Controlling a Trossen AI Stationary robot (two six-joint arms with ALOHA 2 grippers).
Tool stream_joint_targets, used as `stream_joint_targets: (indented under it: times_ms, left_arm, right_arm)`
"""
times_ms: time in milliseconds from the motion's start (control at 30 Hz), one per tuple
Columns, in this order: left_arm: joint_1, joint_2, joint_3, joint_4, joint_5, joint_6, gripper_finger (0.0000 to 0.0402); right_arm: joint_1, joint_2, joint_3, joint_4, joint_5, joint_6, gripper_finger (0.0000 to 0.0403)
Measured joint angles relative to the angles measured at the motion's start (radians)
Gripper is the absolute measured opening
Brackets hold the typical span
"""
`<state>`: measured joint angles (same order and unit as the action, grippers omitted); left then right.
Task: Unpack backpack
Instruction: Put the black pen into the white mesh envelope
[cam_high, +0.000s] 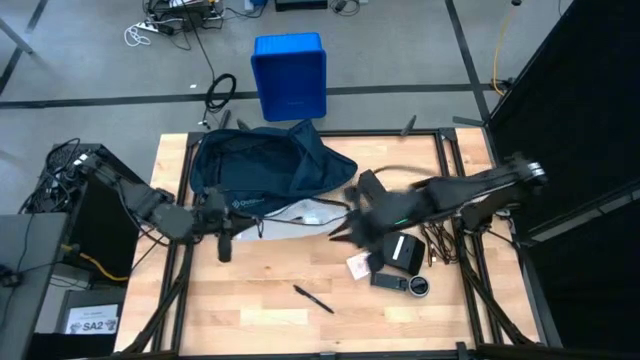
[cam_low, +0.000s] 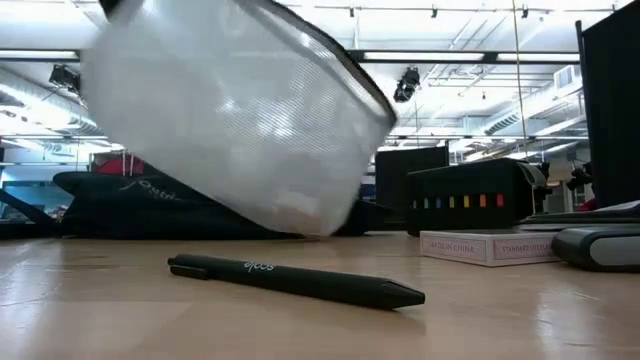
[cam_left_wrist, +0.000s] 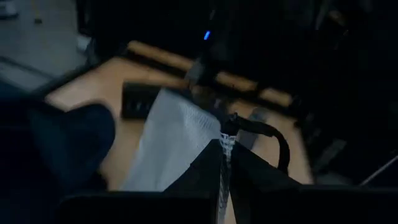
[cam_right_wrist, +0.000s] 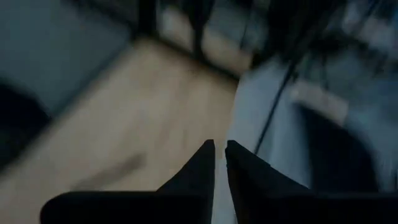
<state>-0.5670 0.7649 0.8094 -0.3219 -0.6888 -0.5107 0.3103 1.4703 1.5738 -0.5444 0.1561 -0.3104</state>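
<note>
The dark navy backpack (cam_high: 265, 165) lies slumped at the table's far left, resting on its back. A white mesh pouch (cam_high: 300, 215) with a dark zip edge hangs above the table between my two grippers; the low view shows the pouch (cam_low: 240, 110) lifted clear. My left gripper (cam_high: 255, 228) is shut on the pouch's left end. My right gripper (cam_high: 342, 228) stands shut at its right end. A black pen (cam_low: 295, 278) lies on the wood near the front. My left gripper pinches the pouch's corner (cam_left_wrist: 225, 140) between its two fingertips, beside a black cord loop (cam_left_wrist: 273, 134) at the zip's end. The mesh (cam_left_wrist: 171, 137) stretches away from the fingers, clear of the table. My right gripper has a thin pale strip (cam_right_wrist: 219, 180) between its nearly touching fingers, with the pouch (cam_right_wrist: 292, 124) right beside them. Which part of the pouch that strip is, I cannot tell.
Right of centre lie a black box with coloured marks (cam_low: 465, 200), a flat card box (cam_low: 480, 245), a dark device (cam_high: 400, 283) and a coiled brown cable (cam_high: 440, 245). A bright blue bin (cam_high: 290, 75) stands on the floor beyond the far edge. Bare wood lies front left.
</note>
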Motion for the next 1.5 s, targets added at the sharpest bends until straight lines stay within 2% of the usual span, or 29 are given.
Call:
stream_joint_targets:
  times_ms: [200, 333, 467, 533, 633, 700, 800, 933, 1067, 1167, 1300, 1500]
  left_arm:
    - [0.011, -0.042, 0.032, -0.008, -0.033, 0.011, 0.0]
    - [0.02, -0.038, -0.004, -0.028, -0.061, -0.018, 0.0]
    - [0.043, -0.04, -0.014, -0.023, -0.059, -0.043, 0.0]
    - [0.049, -0.043, -0.014, -0.014, -0.058, -0.043, 0.0]
    - [0.05, -0.048, -0.015, -0.019, -0.058, -0.043, 0.0]
    - [0.05, -0.046, -0.015, -0.02, -0.05, -0.046, 0.0]
    - [0.05, -0.045, -0.015, -0.021, -0.046, -0.047, 0.0]
    - [0.05, -0.046, -0.015, -0.025, -0.046, -0.046, 0.0]
    - [0.051, -0.046, -0.015, -0.042, -0.052, -0.046, 0.0]
    - [0.051, -0.046, -0.015, -0.054, -0.053, -0.05, 0.0]
    - [0.051, -0.046, -0.015, -0.059, -0.054, -0.055, 0.0]
    - [0.051, -0.045, -0.015, -0.064, -0.05, -0.047, 0.0]
  right_arm:
    - [-0.019, -0.148, -0.166, 0.097, -0.004, 0.002, 0.0004]
    - [-0.051, -0.211, -0.352, 0.255, -0.068, 0.042, 0.0003]
    - [-0.121, -0.198, -0.582, 0.505, -0.194, 0.108, 0.0011]
    - [-0.159, -0.174, -0.681, 0.701, -0.233, 0.13, 0.0017]
    - [-0.202, -0.12, -0.801, 0.839, -0.229, 0.075, 0.0033]
    - [-0.222, -0.095, -0.834, 0.902, -0.224, 0.014, 0.0051]
    - [-0.231, -0.045, -0.826, 0.941, -0.223, -0.03, 0.009]
    - [-0.211, 0.07, -0.768, 0.923, -0.214, -0.085, 0.0161]
    - [-0.177, 0.189, -0.665, 0.928, -0.104, -0.179, 0.023]
    - [-0.157, 0.244, -0.595, 0.905, -0.034, -0.266, 0.0261]
    - [-0.16, 0.302, -0.489, 0.766, -0.009, -0.301, 0.0269]
    - [-0.191, 0.394, -0.382, 0.653, 0.001, -0.337, 0.0227]
